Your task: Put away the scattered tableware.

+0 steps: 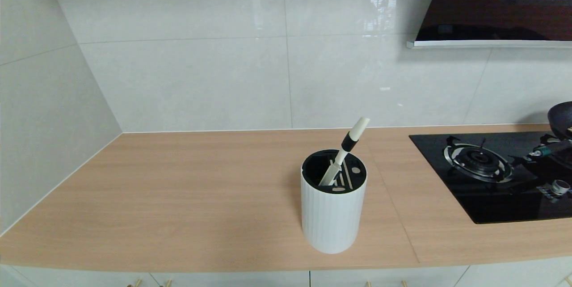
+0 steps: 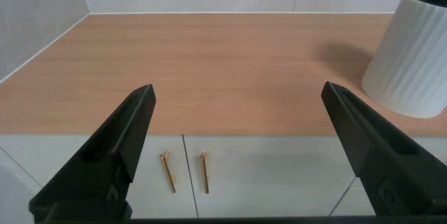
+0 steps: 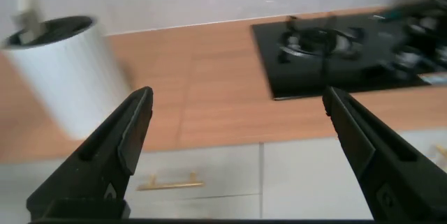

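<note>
Knife (image 1: pixel 346 153) leans handle-up in the white ribbed holder (image 1: pixel 333 215), near the bench (image 1: pixel 201 197) front edge. Left pincer (image 2: pixel 237 95) and right pincer (image 3: pixel 237 98) are wide open and empty, either side of the holder. Risk: a careless sweep may topple the holder. Gas hob (image 1: pixel 487 179) and pan (image 1: pixel 561 119) crowd the right.

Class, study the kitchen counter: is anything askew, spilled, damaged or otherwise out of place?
Only the knife: it stands tilted in the white ribbed holder, its handle leaning toward the hob and part of its blade showing above the slotted top rather than sitting straight. Nothing looks spilled or broken on the wooden countertop.
</note>
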Robot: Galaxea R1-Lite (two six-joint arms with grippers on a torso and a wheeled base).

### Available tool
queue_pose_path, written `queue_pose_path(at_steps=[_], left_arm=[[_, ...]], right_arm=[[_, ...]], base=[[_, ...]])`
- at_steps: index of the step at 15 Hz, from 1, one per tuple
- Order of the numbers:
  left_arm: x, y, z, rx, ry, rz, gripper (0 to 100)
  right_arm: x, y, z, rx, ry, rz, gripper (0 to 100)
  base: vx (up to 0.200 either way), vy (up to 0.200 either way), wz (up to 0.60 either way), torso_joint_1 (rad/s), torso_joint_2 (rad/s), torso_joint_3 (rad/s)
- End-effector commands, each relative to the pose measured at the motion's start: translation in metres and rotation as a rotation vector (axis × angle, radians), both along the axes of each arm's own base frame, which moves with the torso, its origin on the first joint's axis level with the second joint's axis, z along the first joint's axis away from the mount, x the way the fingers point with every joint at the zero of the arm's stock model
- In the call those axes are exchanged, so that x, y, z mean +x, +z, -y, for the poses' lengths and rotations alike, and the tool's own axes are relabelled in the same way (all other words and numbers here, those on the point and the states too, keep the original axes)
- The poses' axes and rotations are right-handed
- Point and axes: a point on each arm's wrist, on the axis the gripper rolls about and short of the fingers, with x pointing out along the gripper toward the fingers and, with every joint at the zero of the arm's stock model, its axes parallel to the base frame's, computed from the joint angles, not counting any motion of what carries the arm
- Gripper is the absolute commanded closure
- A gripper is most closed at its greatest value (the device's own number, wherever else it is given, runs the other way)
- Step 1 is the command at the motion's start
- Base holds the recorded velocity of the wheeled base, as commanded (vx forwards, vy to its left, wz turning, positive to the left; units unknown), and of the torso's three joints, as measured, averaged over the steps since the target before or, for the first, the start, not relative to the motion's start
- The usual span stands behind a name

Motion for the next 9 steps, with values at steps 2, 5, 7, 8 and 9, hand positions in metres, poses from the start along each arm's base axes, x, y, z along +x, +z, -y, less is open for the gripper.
queue_pose_path(at_steps=[2, 5, 7, 8, 9], left_arm=[[0.0002, 0.0000, 0.0000, -0.001, 0.000, -0.002, 0], [0.0002, 0.0000, 0.0000, 0.001, 0.001, -0.002, 0], [0.0002, 0.0000, 0.0000, -0.001, 0.000, -0.002, 0], [0.0002, 0.0000, 0.0000, -0.001, 0.000, -0.002, 0], [0.0002, 0.0000, 0.0000, -0.001, 0.000, -0.002, 0]], right_arm=[[0.0000, -0.0057, 0.0000, -0.052, 0.003, -0.065, 0], [0.0001, -0.0047, -0.0001, -0.069, 0.007, -0.053, 0], [0.0002, -0.0052, -0.0002, -0.060, 0.006, -0.054, 0], [0.0001, -0.0047, -0.0002, -0.060, 0.006, -0.053, 0], [0.0001, -0.0047, -0.0002, -0.060, 0.006, -0.053, 0]], base=[[0.000, 0.000, 0.00, 0.000, 0.00, 0.000], [0.000, 0.000, 0.00, 0.000, 0.00, 0.000], [0.000, 0.000, 0.00, 0.000, 0.00, 0.000], [0.000, 0.000, 0.00, 0.000, 0.00, 0.000], [0.000, 0.000, 0.00, 0.000, 0.00, 0.000]])
